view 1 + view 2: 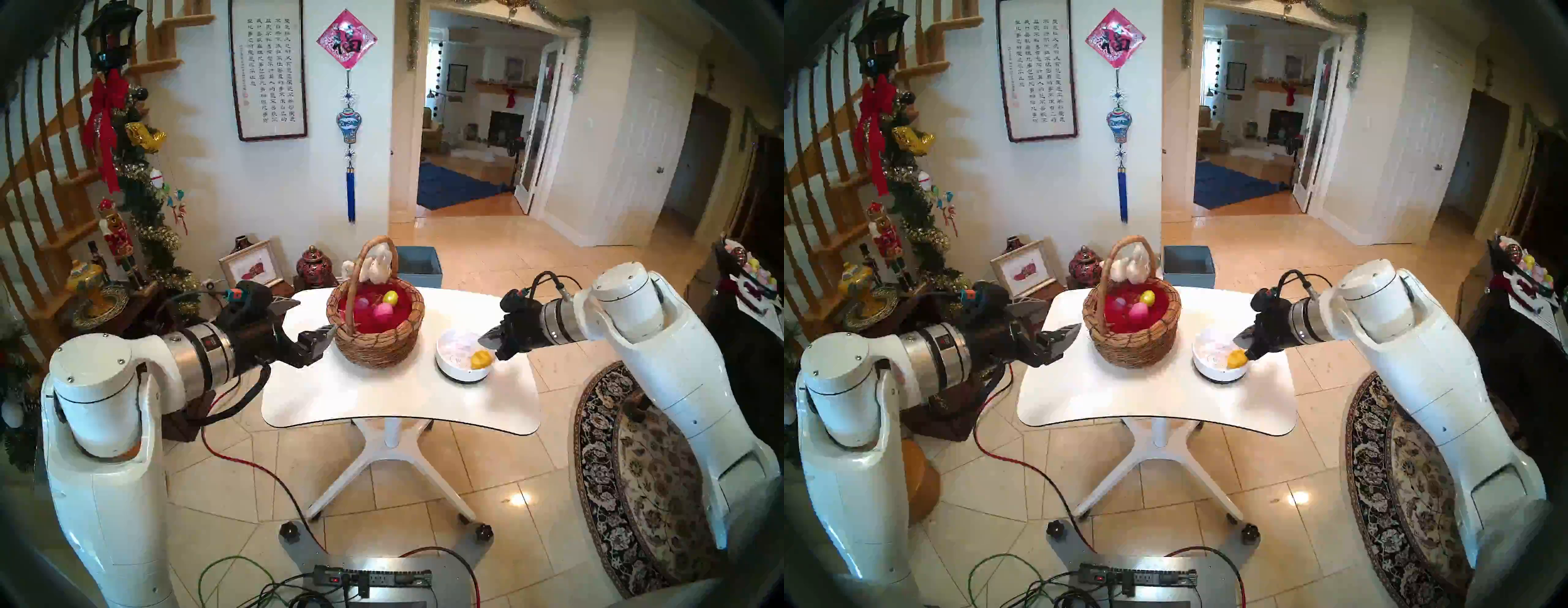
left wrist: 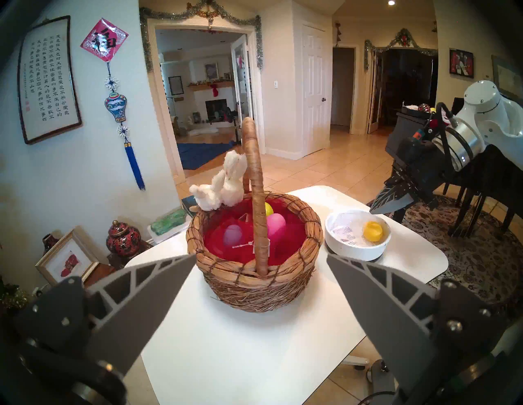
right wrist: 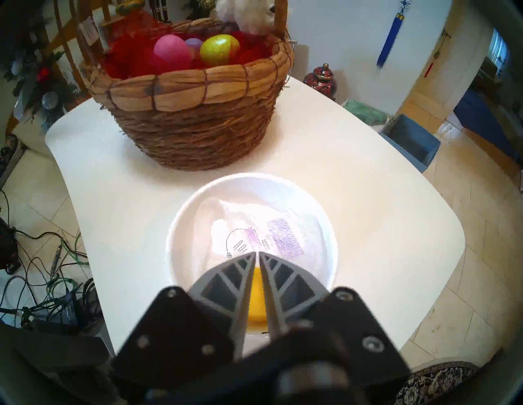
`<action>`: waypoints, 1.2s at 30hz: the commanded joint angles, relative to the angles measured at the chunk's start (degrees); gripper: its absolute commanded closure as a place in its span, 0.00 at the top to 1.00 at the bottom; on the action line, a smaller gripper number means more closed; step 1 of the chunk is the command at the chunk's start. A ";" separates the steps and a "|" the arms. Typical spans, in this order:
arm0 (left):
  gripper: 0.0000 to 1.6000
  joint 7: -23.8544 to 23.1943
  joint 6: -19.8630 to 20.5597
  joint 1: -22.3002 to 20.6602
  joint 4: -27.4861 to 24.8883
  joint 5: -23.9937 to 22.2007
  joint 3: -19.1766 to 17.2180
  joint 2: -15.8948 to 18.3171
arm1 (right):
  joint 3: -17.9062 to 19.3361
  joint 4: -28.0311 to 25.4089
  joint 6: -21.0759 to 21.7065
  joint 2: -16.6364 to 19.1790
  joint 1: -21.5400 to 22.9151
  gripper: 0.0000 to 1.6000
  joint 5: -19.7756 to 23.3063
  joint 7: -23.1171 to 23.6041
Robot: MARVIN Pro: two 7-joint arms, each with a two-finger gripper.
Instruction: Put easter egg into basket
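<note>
A yellow easter egg (image 1: 481, 360) (image 2: 373, 230) lies in a low white bowl (image 1: 462, 374) on the right of the white table (image 1: 382, 403). My right gripper (image 1: 483, 341) (image 3: 257, 253) hangs just above the egg, shut, its tips together with nothing between them. In the right wrist view the egg (image 3: 257, 297) shows below the fingers. The wicker basket (image 1: 375, 344) (image 2: 254, 282), with red lining and a white plush bunny (image 1: 377, 265) on its handle, stands left of the bowl and holds three eggs. My left gripper (image 1: 312, 320) stays open beside the basket's left wall.
A blue-grey box (image 1: 418, 265) sits on the floor behind the table. Jars, a framed picture (image 1: 250, 265) and a decorated stair post crowd the left. A patterned rug (image 1: 636, 467) lies to the right, and cables (image 1: 254, 586) trail near the base.
</note>
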 commanded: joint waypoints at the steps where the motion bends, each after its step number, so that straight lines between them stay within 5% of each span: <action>1: 1.00 -0.02 -0.01 -0.11 -0.31 0.01 0.14 0.05 | 0.72 -1.05 0.43 0.94 -0.42 0.40 0.54 0.54; 19: 1.00 -0.02 -0.02 -0.11 -0.31 0.01 0.14 0.05 | 2.03 -0.18 3.00 -0.15 -1.96 0.48 3.86 1.38; 23: 1.00 -0.02 -0.02 -0.11 -0.30 0.01 0.13 0.05 | 2.87 0.52 3.43 -0.80 -1.92 0.60 5.44 2.32; 36: 1.00 -0.02 -0.02 -0.11 -0.31 0.01 0.13 0.05 | 2.41 0.87 5.28 -1.12 -1.01 0.57 6.16 1.88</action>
